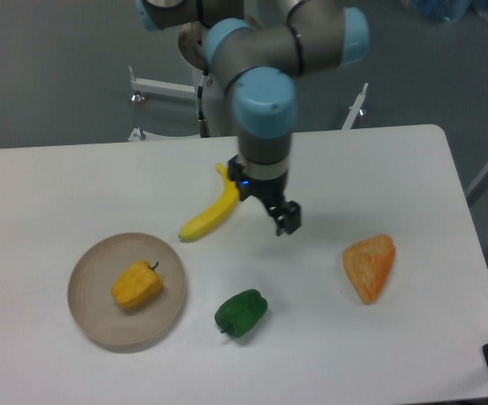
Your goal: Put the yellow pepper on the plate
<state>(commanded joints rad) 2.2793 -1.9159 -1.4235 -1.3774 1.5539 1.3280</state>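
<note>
The yellow pepper (137,284) lies on the beige plate (87,312), near its centre, at the left of the white desk (379,169). The end effector (284,218) hangs empty well away from it, above the desk between the banana (213,211) and the orange wedge (369,266); whether its fingers are spread is too small to tell. Little looks likely to go wrong now, though a low sweep of the arm might nudge the banana or the green pepper (241,311).

The arm reaches down, its gripper (287,219) empty, fingers near together.
</note>
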